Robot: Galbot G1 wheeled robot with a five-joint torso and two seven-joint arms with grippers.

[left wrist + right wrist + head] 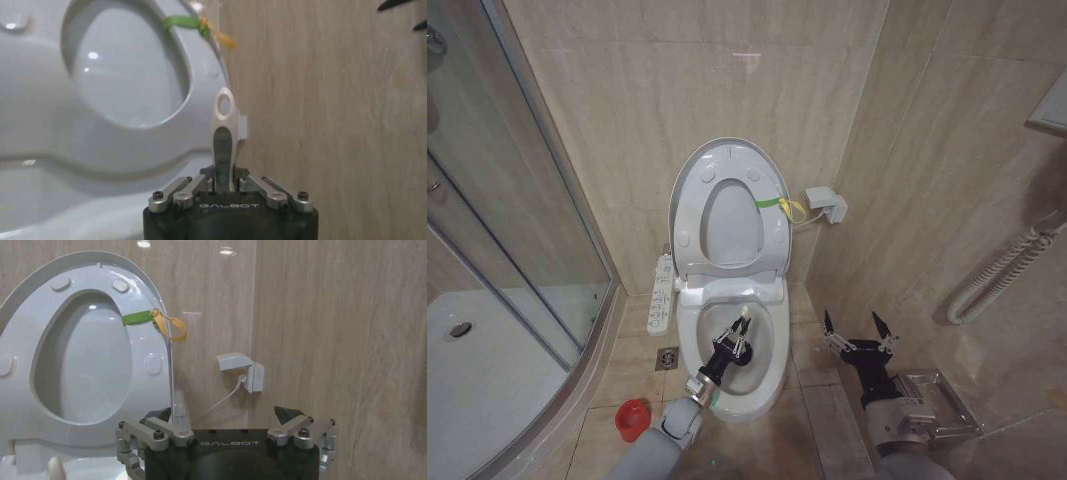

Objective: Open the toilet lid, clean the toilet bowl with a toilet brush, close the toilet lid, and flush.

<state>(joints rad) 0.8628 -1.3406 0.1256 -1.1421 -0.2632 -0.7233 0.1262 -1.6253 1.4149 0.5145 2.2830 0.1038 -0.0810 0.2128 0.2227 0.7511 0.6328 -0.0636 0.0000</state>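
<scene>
Lid (727, 205) raised against wall; left pincer (738, 333) over bowl (772, 350), clenched on brush (223, 131) handle; right pincer (858, 328) released, idle beside toilet; risk: thin handle may twist in grip if bristles drag on ceramic.

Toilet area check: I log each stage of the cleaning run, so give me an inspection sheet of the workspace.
Surface: beige tiled floor with a floor drain.
Job's things: toilet lid raised against the wall; toilet bowl open; toilet brush handle clamped upright.
Clutter: red cup holder on the floor; button panel beside the bowl.
Grippers: left gripper over the bowl, shut on the brush; right gripper open, beside the bowl.
Cables: cord from the wall socket.
Surroundings: shower enclosure; white hose.
</scene>
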